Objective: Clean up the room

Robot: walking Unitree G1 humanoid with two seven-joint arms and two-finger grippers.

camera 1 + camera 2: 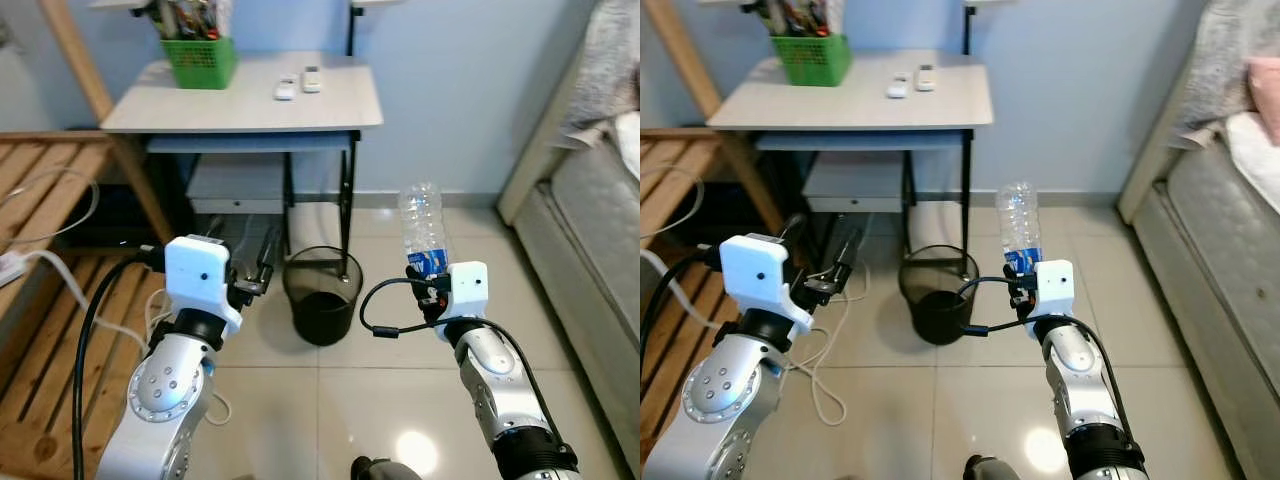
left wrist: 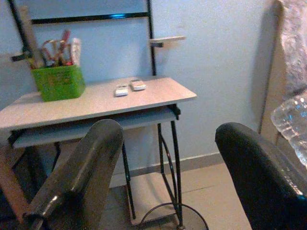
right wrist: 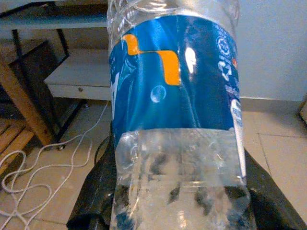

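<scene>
The right end effector (image 1: 428, 283) grips a clear plastic bottle (image 1: 423, 228) upright, at about 3 o'clock of the black wastebasket (image 1: 322, 294). The left end effector (image 1: 255, 277) stands open, at the basket's 9 o'clock.

Two silver arms carry white boxy wrist housings, black cables looping beside each (the left gripper (image 2: 168, 182) fingers are glossy black).

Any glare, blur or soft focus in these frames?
Left eye view: sharp, one lamp glare spot on the floor tile. Left wrist view: dim, bluish cast; the close fingers are crisper, the desk soft. Right wrist view: the bottle sits very close, with a specular highlight on its blue label; background mildly soft.
</scene>
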